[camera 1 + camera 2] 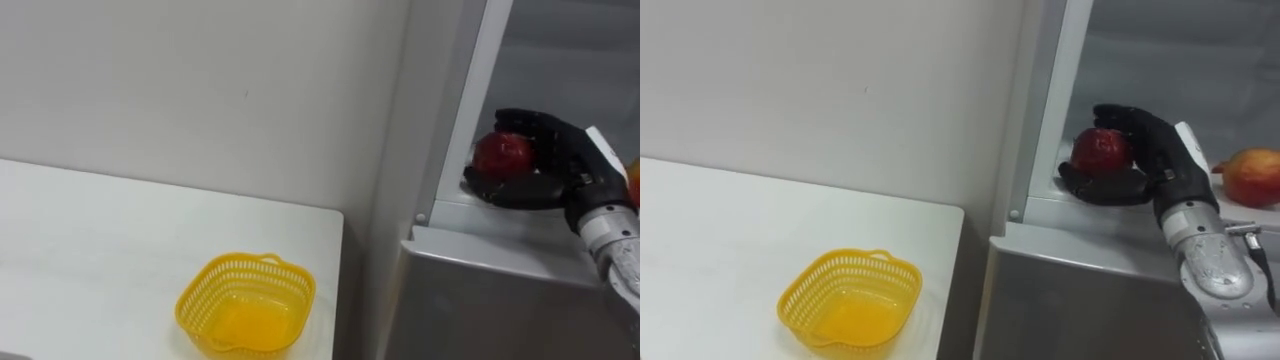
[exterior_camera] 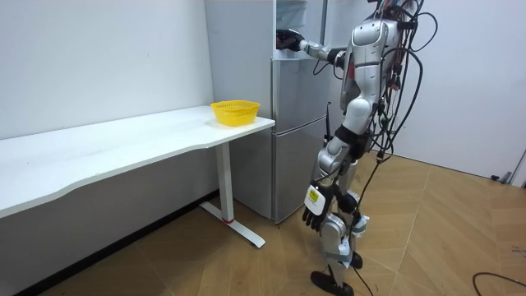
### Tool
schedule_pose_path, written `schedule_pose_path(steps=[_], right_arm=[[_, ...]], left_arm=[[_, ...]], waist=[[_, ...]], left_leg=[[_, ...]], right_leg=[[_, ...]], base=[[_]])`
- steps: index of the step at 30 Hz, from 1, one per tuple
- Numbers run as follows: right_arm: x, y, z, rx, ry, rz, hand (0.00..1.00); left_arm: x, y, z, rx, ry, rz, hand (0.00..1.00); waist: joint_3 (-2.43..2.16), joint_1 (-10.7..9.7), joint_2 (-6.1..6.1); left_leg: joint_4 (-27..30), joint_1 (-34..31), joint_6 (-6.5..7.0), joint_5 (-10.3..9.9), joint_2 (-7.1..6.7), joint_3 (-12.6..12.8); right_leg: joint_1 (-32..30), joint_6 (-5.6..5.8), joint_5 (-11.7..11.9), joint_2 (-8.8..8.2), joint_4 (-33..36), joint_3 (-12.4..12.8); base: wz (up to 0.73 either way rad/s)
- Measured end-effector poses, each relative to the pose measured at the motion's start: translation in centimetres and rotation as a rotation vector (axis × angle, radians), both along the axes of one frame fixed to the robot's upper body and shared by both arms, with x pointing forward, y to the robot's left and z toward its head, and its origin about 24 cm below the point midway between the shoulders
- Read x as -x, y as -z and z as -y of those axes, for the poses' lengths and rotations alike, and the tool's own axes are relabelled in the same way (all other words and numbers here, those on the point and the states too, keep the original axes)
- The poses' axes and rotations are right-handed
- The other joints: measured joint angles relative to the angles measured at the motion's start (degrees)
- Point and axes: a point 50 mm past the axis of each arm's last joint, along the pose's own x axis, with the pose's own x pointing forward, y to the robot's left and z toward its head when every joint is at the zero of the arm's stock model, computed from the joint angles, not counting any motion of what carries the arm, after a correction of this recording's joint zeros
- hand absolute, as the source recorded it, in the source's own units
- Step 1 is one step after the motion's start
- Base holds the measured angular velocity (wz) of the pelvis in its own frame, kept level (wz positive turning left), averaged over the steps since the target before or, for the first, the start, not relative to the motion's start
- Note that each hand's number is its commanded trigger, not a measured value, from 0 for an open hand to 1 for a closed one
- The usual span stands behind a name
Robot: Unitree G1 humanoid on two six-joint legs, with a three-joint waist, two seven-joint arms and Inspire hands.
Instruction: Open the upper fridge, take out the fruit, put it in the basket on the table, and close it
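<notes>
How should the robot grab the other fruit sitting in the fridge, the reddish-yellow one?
Probably around its round middle, reaching in from the open front with fingers cupped over the top. The reddish-yellow fruit is ball-shaped, has no handle and rests on the fridge ledge, so front and top look free. The right hand is curled round the red apple beside it.

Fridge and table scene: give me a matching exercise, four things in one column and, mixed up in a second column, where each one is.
Things:
1. red fruit
2. yellow basket
3. orange-red fruit
4. left robot hand

Places:
A. on the white table, near the corner by the fridge
B. hanging beside the robot's leg
C. between the fingers of the right robot hand
D. lying on the fridge shelf, right of the right robot hand

Pairs: 1-C, 2-A, 3-D, 4-B.
</notes>
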Motion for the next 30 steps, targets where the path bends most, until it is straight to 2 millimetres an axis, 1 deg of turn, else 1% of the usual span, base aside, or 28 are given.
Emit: schedule_pose_path(steps=[1, 2, 5, 11, 16, 19, 21, 23, 24, 26, 28, 30], right_arm=[[0.0, 0.0, 0.0, 0.001, 0.000, -0.003, 1.00], [0.0, -0.1, 0.1, -0.001, 0.001, -0.008, 1.00], [0.0, -0.1, 0.4, -0.006, 0.012, -0.014, 1.00], [0.0, -0.2, 0.6, 0.000, 0.019, -0.018, 1.00], [0.0, -0.3, 0.5, -0.021, 0.014, -0.015, 1.00], [0.1, -0.3, 0.5, -0.030, 0.017, -0.010, 1.00], [0.2, -0.8, 0.2, -0.029, 0.012, 0.015, 1.00], [0.4, -1.3, -0.1, -0.025, 0.011, 0.046, 1.00], [0.7, -1.6, -0.3, -0.026, 0.013, 0.068, 1.00], [0.9, -1.9, -0.6, -0.024, 0.010, 0.092, 1.00], [1.5, -1.9, -0.7, -0.016, 0.017, 0.111, 1.00], [3.0, -1.6, -1.6, -0.005, 0.017, 0.163, 1.00]], left_arm=[[0.0, 0.0, 0.0, -0.002, -0.001, 0.000, 0.00], [0.0, 0.0, -0.1, -0.007, -0.001, 0.000, 0.00], [0.1, 0.0, -0.1, -0.009, -0.001, -0.002, 0.00], [0.1, 0.0, -0.2, -0.011, -0.002, -0.003, 0.00], [0.1, -0.1, -0.2, -0.010, -0.007, -0.004, 0.00], [-0.1, -0.1, -0.2, -0.005, -0.011, 0.000, 0.00], [-0.3, -0.1, -0.2, -0.004, -0.009, 0.005, 0.00], [-0.5, -0.1, -0.2, -0.004, -0.007, 0.011, 0.00], [-0.5, -0.1, -0.2, -0.008, -0.006, 0.013, 0.00], [-0.5, -0.1, -0.3, -0.021, -0.006, 0.017, 0.00], [-0.5, -0.1, -0.4, -0.033, -0.008, 0.026, 0.00], [-0.6, -0.1, -0.3, -0.042, 0.001, 0.036, 0.00]], waist=[[0.01, -0.01, -0.07], [-0.18, -0.05, -0.38], [-0.29, -0.01, -0.81], [-0.05, -0.03, -1.46], [0.01, -0.13, -1.50], [0.15, -0.09, -1.31], [0.45, 0.06, -0.87], [0.53, 0.04, -0.68], [0.35, 0.02, -0.41], [0.29, 0.01, -0.04], [0.15, -0.02, 0.18], [0.10, -0.07, 0.69]], left_leg=[[0.00, -0.03, 0.00, 0.00, 0.00, 0.00], [0.01, -0.03, 0.00, 0.00, 0.00, 0.05], [0.04, -0.03, 0.00, 0.01, 0.00, 0.08], [0.04, -0.05, 0.00, 0.01, 0.02, 0.05], [-0.01, -0.03, 0.00, 0.01, 0.03, 0.13], [-0.02, -0.01, 0.00, 0.01, 0.05, 0.16], [-0.08, -0.29, 0.00, 0.00, 0.07, 0.45], [-0.15, -0.58, 0.00, 0.00, 0.07, 0.64], [-0.14, -1.00, 0.00, 0.00, 0.06, 0.65], [-0.08, -1.15, 0.00, 0.01, 0.13, 0.78], [0.00, -1.15, 0.00, 0.01, 0.19, 0.85], [-0.02, -1.05, 0.00, 0.00, 0.19, 0.85]], right_leg=[[0.00, 0.00, 0.00, 0.00, 0.00, -0.01], [-0.13, 0.00, 0.00, -0.01, 0.01, -0.03], [-0.19, 0.00, -0.01, -0.05, -0.02, -0.14], [-0.16, 0.00, -0.01, -0.11, -0.11, -0.43], [-0.13, 0.00, -0.01, -0.15, -0.11, -0.52], [-0.09, 0.00, -0.01, -0.08, -0.09, -0.35], [-0.47, 0.00, 0.00, 0.01, -0.02, -0.04], [-0.68, 0.00, 0.02, 0.02, 0.12, 0.15], [-1.15, 0.00, 0.03, 0.01, 0.21, 0.19], [-1.74, -0.01, 0.03, 0.09, 0.72, 0.67], [-1.73, -0.01, 0.03, 0.17, 0.68, 1.00], [-1.62, 0.00, 0.03, 0.18, 0.58, 0.93]], base=[[0.00], [0.00], [0.00], [0.00], [0.00], [0.00], [-0.07], [-0.06], [-0.04], [-0.07], [-0.03], [-0.02]])
